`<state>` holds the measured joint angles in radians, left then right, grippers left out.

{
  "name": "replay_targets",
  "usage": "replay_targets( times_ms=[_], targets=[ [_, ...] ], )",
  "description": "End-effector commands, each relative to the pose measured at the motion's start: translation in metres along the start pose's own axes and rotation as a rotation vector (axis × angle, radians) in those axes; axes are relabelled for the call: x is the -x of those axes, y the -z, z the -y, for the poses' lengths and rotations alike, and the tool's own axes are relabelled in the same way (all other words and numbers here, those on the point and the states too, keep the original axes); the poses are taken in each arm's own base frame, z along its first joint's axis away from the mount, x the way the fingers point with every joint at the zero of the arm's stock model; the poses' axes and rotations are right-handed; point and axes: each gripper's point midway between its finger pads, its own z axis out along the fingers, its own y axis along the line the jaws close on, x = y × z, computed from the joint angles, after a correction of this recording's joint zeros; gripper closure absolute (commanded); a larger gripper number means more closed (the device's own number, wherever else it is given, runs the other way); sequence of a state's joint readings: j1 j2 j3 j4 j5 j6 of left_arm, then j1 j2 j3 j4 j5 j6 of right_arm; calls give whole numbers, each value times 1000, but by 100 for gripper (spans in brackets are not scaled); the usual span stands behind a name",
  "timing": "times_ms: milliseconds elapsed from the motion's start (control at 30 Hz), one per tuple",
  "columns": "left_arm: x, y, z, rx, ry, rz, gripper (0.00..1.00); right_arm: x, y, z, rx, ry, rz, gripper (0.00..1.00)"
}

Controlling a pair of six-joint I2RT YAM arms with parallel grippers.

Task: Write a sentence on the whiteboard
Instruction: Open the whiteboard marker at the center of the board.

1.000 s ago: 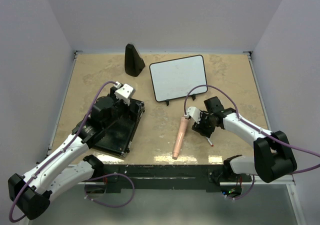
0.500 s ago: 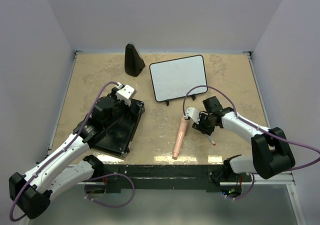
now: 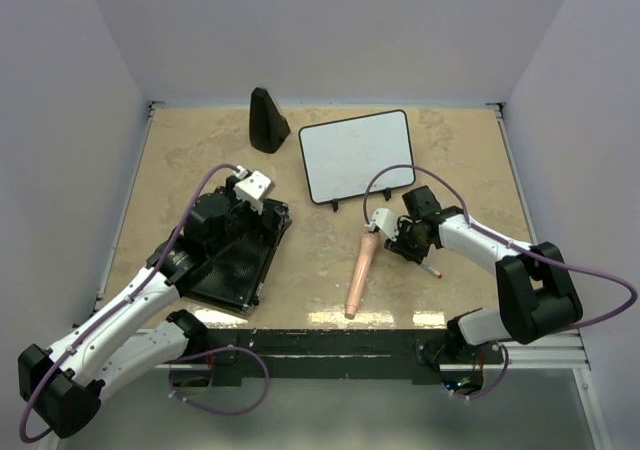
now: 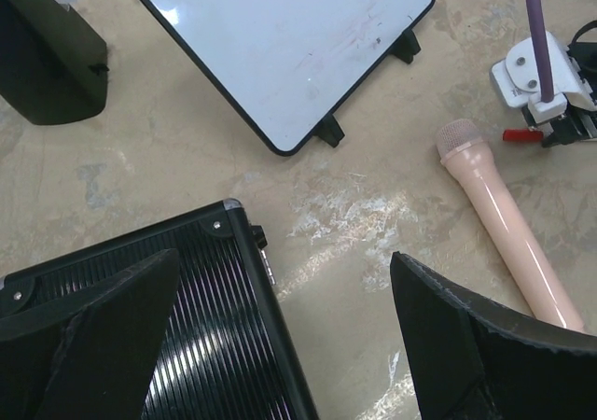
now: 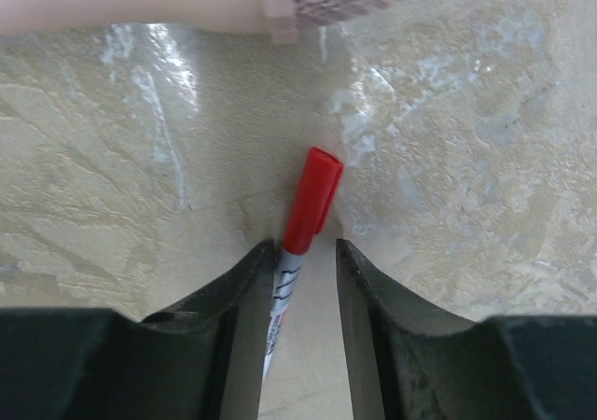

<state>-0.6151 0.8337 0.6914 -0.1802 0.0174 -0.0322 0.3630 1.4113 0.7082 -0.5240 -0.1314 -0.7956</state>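
Observation:
The whiteboard (image 3: pixel 357 155) stands blank on its black legs at the back centre of the table, and it also fills the top of the left wrist view (image 4: pixel 289 37). A red-capped marker (image 5: pixel 311 201) lies flat on the table. My right gripper (image 5: pixel 303 249) is low over the marker with its body between the fingers. The marker touches one finger, and a gap still shows at the other. From above, the right gripper (image 3: pixel 402 240) sits right of a pink handle, with the marker (image 3: pixel 432 268) poking out to the lower right of it. My left gripper (image 4: pixel 283 257) hangs wide open and holds nothing.
A pink microphone-shaped handle (image 3: pixel 360 275) lies just left of the right gripper, its head close to the marker cap. A black ribbed case (image 3: pixel 235 260) lies under the left gripper (image 3: pixel 238 215). A black cone-shaped object (image 3: pixel 266 120) stands left of the whiteboard.
The right gripper's jaws have narrowed around the marker. It has shifted slightly toward the whiteboard and turned, swinging the marker's tail to the right. The left arm has not moved.

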Motion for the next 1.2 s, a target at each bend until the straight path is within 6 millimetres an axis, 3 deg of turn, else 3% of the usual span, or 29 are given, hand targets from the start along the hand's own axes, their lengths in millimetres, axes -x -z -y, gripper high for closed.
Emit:
replay_targets(
  times_ms=[0, 133, 333, 567, 900, 1000, 1033, 1100, 1167],
  targets=[
    [13, 0, 6, -45, -18, 50, 0, -33, -5, -8, 50, -36, -129, 59],
    [15, 0, 11, -72, -16, 59, 0, -44, -3, -4, 41, -32, -147, 55],
    [20, 0, 22, -129, 10, 78, 0, -58, -2, 2, 42, -43, -174, 59],
    [30, 2, 34, -191, 41, 114, 0, -74, 4, 6, 59, -29, -202, 52],
    [35, -1, 49, -270, 91, 129, 0, -97, 6, 8, 91, -35, -246, 57],
    [43, 0, 52, -285, 100, 164, 0, -98, 5, 8, 105, -28, -245, 71],
    [43, 0, 55, -304, 116, 165, 0, -98, 3, 7, 115, -26, -247, 84],
    [49, 0, 60, -334, 132, 190, 0, -97, 3, 6, 123, -22, -235, 100],
    [53, -1, 72, -399, 180, 218, 0, -90, 4, 6, 126, -12, -199, 100]
  ],
)
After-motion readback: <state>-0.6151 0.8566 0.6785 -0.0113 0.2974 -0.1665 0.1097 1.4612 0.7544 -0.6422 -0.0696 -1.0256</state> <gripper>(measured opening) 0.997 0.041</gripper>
